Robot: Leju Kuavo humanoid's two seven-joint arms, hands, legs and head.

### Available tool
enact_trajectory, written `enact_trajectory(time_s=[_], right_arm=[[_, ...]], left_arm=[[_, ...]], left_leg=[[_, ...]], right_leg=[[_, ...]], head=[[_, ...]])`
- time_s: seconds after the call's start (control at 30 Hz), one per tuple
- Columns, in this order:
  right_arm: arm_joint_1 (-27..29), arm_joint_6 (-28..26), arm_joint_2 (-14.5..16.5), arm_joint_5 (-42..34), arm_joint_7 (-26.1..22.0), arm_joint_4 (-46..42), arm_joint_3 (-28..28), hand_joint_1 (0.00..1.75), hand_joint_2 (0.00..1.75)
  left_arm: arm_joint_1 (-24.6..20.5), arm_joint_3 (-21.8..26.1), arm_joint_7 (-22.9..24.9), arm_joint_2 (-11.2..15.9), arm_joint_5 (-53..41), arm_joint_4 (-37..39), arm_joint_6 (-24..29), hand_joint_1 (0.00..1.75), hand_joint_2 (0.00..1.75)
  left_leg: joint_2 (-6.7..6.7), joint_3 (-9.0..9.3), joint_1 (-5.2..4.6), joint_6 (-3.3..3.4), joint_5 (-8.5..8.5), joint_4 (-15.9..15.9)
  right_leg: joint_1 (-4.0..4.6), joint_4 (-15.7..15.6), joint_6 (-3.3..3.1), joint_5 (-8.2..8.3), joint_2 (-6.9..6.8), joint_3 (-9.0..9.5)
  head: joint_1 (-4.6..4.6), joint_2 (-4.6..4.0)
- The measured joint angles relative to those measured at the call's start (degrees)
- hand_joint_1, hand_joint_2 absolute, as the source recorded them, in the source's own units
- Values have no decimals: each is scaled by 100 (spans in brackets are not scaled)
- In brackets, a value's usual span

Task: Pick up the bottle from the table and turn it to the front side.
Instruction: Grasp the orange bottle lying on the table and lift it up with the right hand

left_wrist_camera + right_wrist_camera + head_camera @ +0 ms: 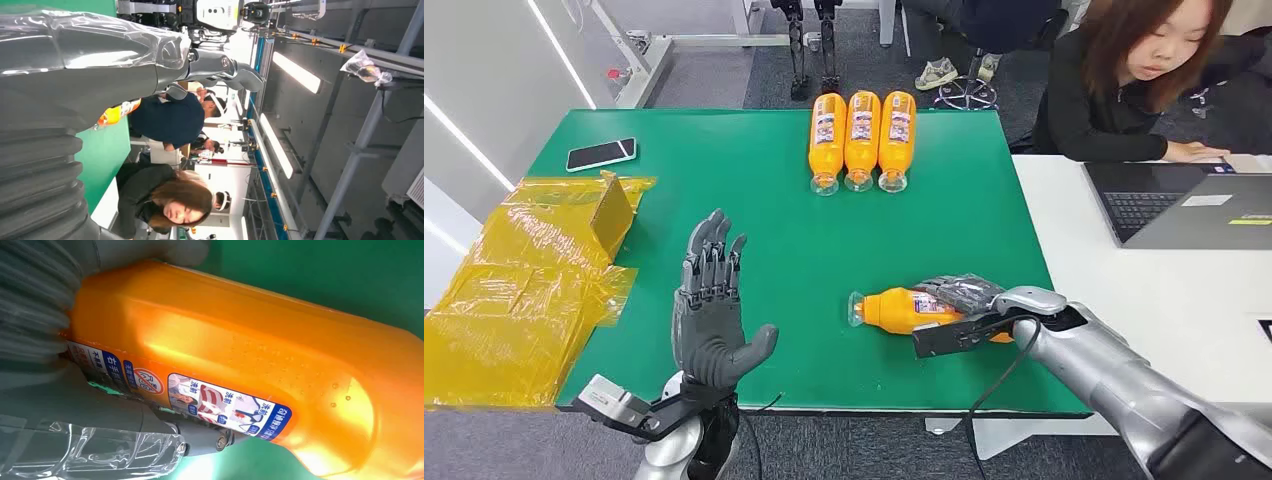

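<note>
Bottle [894, 310] lies on its side on the green surface [774, 230], near the front edge, cap end toward my left. My right hand [964, 305] is wrapped over its body, fingers draped across the top and thumb underneath as far as I can judge. In the right wrist view a label with small printed panels faces the camera, and I take that for the back side. I cannot tell whether the bottle has left the cloth yet; it looks as if it is resting there. So I judge the grasp is made, while the lift and the turn to the front side remain. My left hand [712, 310] hangs over the surface well apart, palm up, fingers spread, holding nothing. Three more bottles [861, 140] lie side by side at the far edge.
</note>
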Motion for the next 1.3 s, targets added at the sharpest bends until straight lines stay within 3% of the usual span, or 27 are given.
enact_trajectory(time_s=[0.23, 0.37, 0.53, 0.63, 0.77, 0.97, 1.13, 1.3], right_arm=[[137, -375, -165, -83, 97, -253, 122, 175, 175], [464, -1174, -391, 81, 368, -917, 43, 175, 175], [1144, -2704, -414, 1565, 988, -1932, -475, 175, 175], [1564, -3121, -289, 2588, 1382, -2698, -1019, 175, 175], [2202, -3289, -172, 3283, 1562, -3784, -1738, 175, 175], [2790, -3465, -138, 3478, 1371, -4722, -2435, 175, 175], [3028, -3515, 141, 3752, 1287, -5019, -2615, 175, 175], [3258, -3562, 523, 3925, 1284, -5104, -2628, 175, 175]], left_arm=[[80, 0, 0, 30, -1, 0, -21, 0, 175], [150, 1, 0, 48, -48, -2, -23, 0, 175], [228, 33, 0, 42, -161, -2, 16, 0, 175], [228, 61, 0, 13, -250, -2, -20, 0, 175], [221, 97, 0, -46, -324, -2, -84, 0, 175], [161, 127, 0, -65, -311, 37, 19, 0, 175], [61, 198, 0, -91, -220, 154, 35, 0, 175], [-21, 272, 0, -160, 44, 316, -388, 0, 175]], left_leg=[[-2, 12, 0, 1, 0, 3], [-7, 12, 0, 1, 0, 5], [-5, -22, 0, 0, 1, 3], [-4, -26, 1, -1, 1, 1], [-24, -34, 1, -1, 1, -6], [-22, -39, 0, -1, 0, -9], [-22, -38, -1, -1, 0, -9], [-22, -37, 1, -2, 1, -9]], right_leg=[[-1, -3, 5, 3, -1, 16], [-1, -4, 7, 4, -4, 20], [-1, 4, 4, 6, -2, -15], [0, 5, 0, 5, -1, -27], [1, 5, -4, -6, -19, -33], [-1, 4, -7, -8, -17, -35], [-1, 3, -7, -8, -16, -35], [0, 5, -8, -8, -16, -36]], head=[[-1, 0], [-1, 0], [-1, 0], [-3, 0], [-3, 0], [-2, 0], [-2, 0], [-3, 0]])
